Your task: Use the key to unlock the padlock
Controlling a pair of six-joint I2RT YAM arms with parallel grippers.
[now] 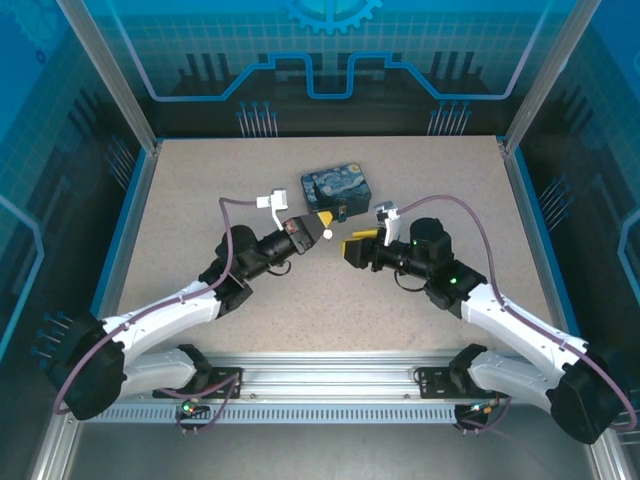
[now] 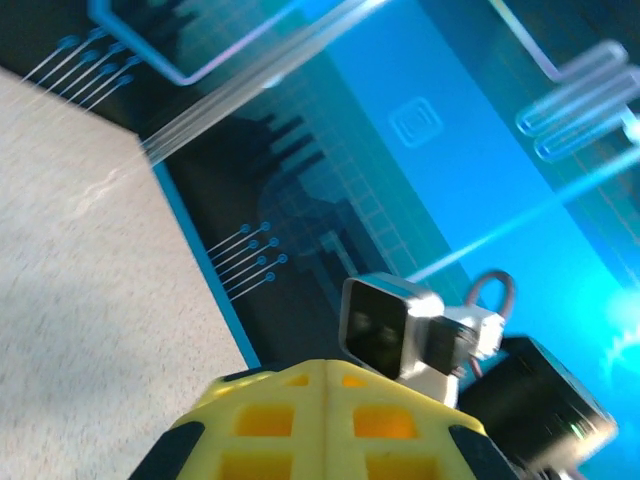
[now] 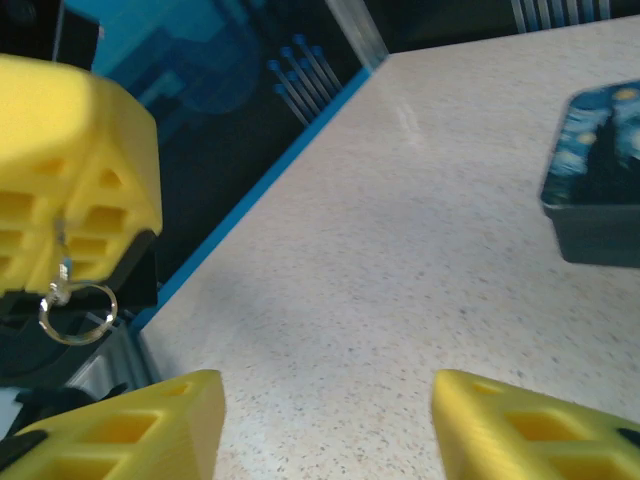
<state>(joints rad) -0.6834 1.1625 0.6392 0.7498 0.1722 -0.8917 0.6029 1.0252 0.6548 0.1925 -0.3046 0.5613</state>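
My left gripper (image 1: 322, 221) hangs above the table's middle, just in front of the tin, with its yellow fingers pressed together (image 2: 327, 368). In the right wrist view those left fingers (image 3: 75, 170) pinch a thin metal piece in their seam, the key (image 3: 62, 262), and a small silver ring (image 3: 76, 312) dangles below it. My right gripper (image 1: 352, 247) faces the left one from a short way off. It is open (image 3: 325, 420) with only bare table between its fingers. The padlock hangs at the front of the tin.
A blue Starry-Night tin box (image 1: 338, 190) sits on the table (image 1: 200, 180) just behind both grippers and appears at the right edge of the right wrist view (image 3: 595, 190). Blue walls and metal posts bound the table. The right wrist camera (image 2: 390, 325) is close ahead of the left fingers.
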